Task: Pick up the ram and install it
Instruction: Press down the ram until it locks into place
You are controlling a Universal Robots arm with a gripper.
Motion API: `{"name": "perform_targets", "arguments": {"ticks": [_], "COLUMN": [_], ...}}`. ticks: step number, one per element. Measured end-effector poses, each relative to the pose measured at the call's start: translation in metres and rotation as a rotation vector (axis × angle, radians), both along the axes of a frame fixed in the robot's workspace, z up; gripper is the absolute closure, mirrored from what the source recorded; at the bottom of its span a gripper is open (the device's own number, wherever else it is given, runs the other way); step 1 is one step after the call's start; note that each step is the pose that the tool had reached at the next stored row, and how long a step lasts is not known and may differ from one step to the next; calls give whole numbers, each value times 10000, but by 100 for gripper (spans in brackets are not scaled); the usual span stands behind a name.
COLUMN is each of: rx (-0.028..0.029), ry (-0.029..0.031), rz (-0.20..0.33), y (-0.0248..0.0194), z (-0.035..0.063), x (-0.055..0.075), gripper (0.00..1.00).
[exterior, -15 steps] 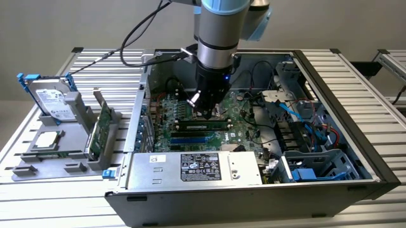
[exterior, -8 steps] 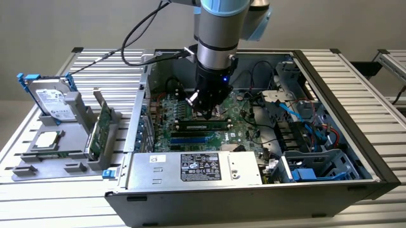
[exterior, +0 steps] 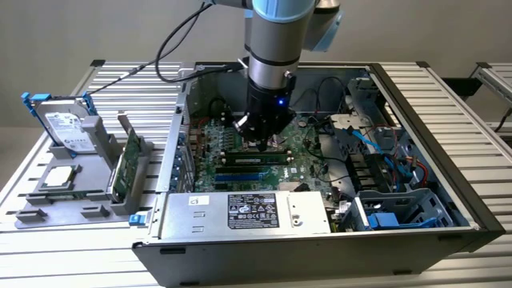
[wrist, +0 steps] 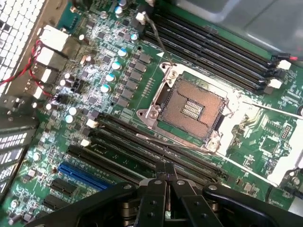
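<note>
The ram (exterior: pixel 256 158), a narrow green stick with black chips, stands upright in a black memory slot on the motherboard (exterior: pixel 232 135) inside the open computer case. My gripper (exterior: pixel 262 143) hangs just above the stick's top edge, fingers shut together and holding nothing. In the wrist view the shut gripper (wrist: pixel 166 177) points down at the row of black memory slots (wrist: pixel 142 151) beside the open processor socket (wrist: pixel 189 109). Whether the fingertips touch the stick I cannot tell.
The silver power supply (exterior: pixel 240 213) sits at the case's front, with a drive cage (exterior: pixel 400 210) and blue cables (exterior: pixel 372 144) on the exterior view's right. Outside, on the exterior view's left, a grey holder (exterior: pixel 48 204) carries a hard drive (exterior: pixel 68 129), a green expansion card (exterior: pixel 126 162) and a processor chip (exterior: pixel 57 177).
</note>
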State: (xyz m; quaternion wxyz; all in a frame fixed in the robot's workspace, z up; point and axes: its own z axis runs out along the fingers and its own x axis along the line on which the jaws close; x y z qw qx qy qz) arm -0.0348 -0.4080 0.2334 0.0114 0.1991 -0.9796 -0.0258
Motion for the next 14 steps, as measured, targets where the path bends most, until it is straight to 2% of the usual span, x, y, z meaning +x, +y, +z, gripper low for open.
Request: {"name": "perform_targets", "arguments": {"ticks": [14], "rx": [2], "ry": [-1], "rz": [-2542], "y": [1], "z": [-30], "x": [0], "gripper": [89]}}
